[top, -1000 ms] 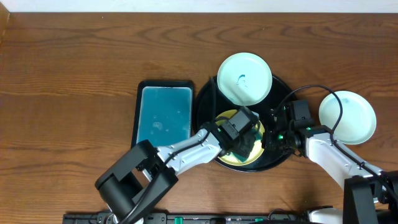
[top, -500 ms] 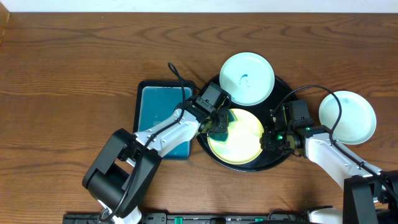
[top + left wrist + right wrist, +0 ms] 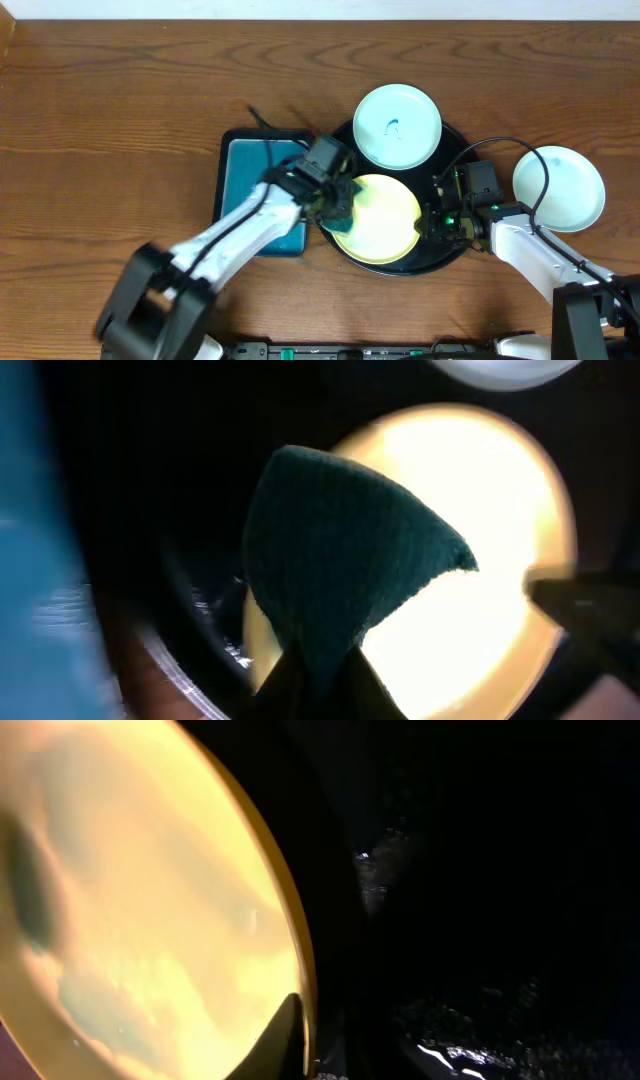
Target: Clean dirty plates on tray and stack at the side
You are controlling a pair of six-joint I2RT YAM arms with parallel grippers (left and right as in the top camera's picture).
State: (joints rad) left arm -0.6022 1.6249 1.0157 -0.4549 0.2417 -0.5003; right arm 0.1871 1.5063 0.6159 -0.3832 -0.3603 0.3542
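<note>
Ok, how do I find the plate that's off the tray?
Find the big round black tray in the middle of the wooden table. Just past its right edge, a pale mint plate sits on bare wood. The other mint plate and the yellow plate lie on the tray.

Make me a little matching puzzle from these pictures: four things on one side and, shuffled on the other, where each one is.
Things:
1. yellow plate
2. mint plate with a dark mark
3. plain mint plate
4. teal cloth

Places:
A. on the bare table, right of the round black tray
B. pinched in the left gripper
C. on the tray's far side
D. on the tray's near side, its rim in the right gripper

Pairs: 1-D, 2-C, 3-A, 4-B.
</note>
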